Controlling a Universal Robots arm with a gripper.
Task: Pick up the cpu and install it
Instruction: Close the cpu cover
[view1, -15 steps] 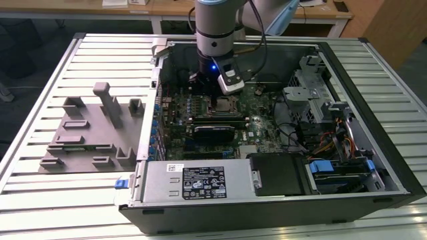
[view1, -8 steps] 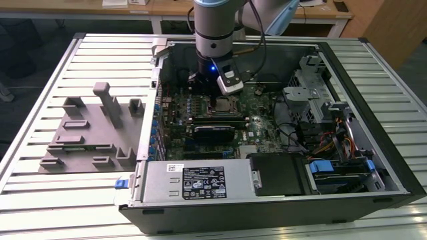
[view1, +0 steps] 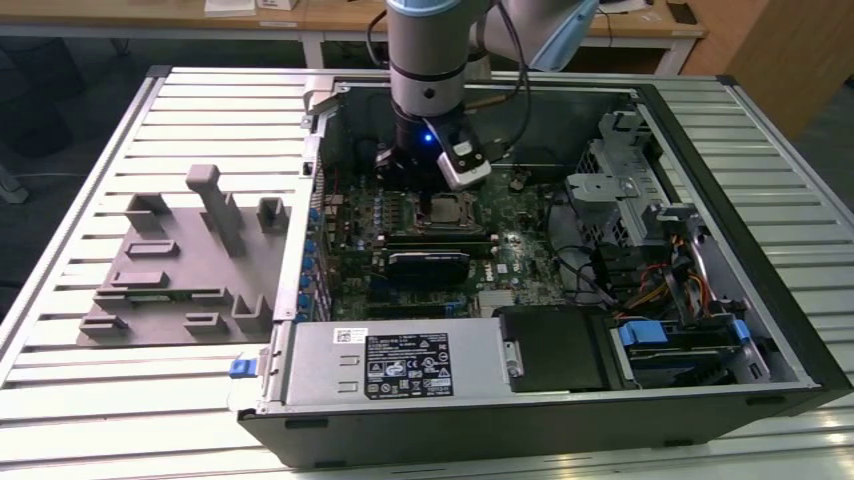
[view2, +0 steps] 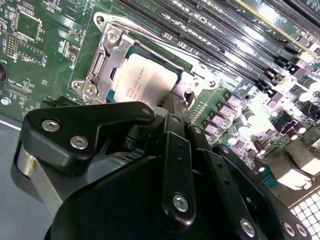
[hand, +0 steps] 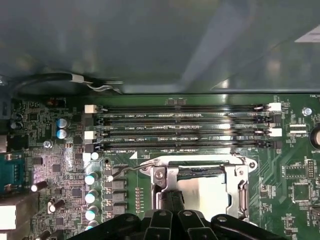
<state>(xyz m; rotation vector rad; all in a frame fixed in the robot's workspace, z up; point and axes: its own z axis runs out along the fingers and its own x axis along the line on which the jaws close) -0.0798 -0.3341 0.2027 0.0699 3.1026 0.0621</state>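
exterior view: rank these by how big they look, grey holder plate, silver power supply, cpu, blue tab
1. grey holder plate, largest in area.
2. silver power supply, fairly close behind; it seems nearer the camera, so this order is unsure.
3. cpu, seated in its socket.
4. blue tab, a little smaller than the cpu.

Slatted metal table (view1: 107, 420), open computer case (view1: 534, 435) lying on it, grey holder-block base (view1: 167, 275), perhaps plastic, beside the case

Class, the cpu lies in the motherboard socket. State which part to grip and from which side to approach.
Probably two opposite thin edges of the cpu, coming straight down from above. It lies flat within the metal socket frame, which hems its sides, leaving only its top open.
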